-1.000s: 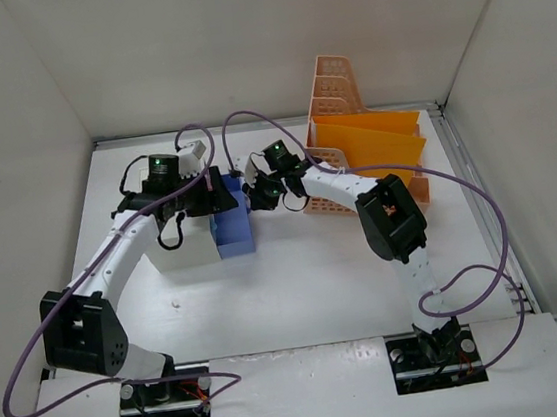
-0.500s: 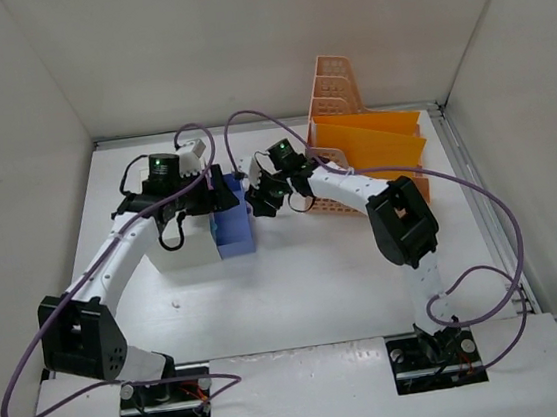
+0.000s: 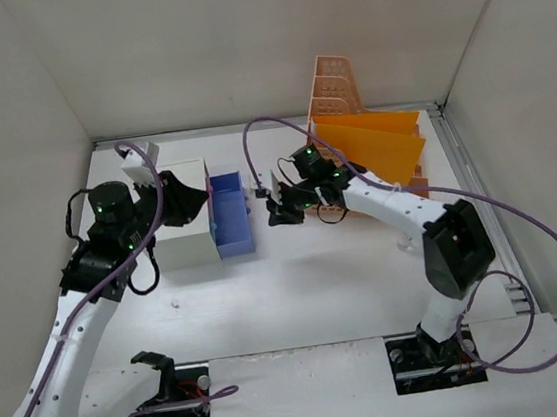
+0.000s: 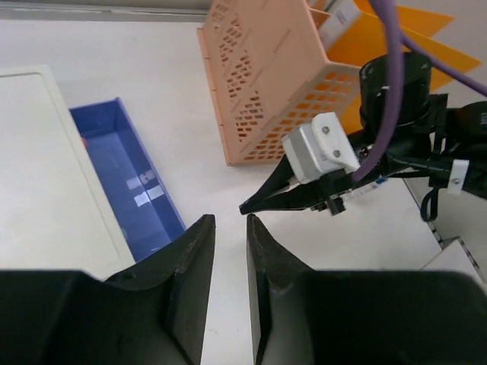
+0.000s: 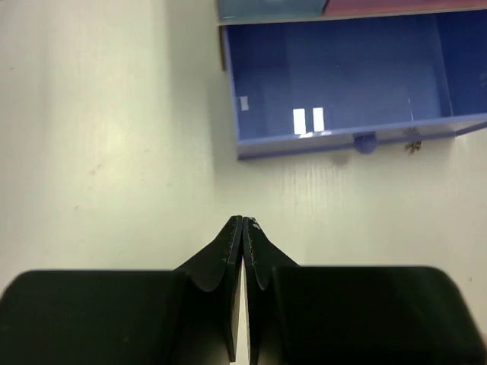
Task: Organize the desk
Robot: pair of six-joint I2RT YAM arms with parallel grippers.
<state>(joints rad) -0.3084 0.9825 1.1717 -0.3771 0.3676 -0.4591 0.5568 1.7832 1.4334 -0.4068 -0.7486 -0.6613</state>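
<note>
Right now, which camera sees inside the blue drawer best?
The right wrist camera: it looks straight down into the open blue drawer. The left wrist view shows it slanted, off to one side; the top view shows it small.

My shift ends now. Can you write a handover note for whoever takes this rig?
Left tool: slightly open, empty, by the drawer unit.
Right tool: shut, empty, over the desk before the blue drawer.
Done: drawer pulled out, nothing inside; orange folders stand in the peach rack.
Left: a small clear item on the desk by the peach rack; probably push the drawer shut.
</note>
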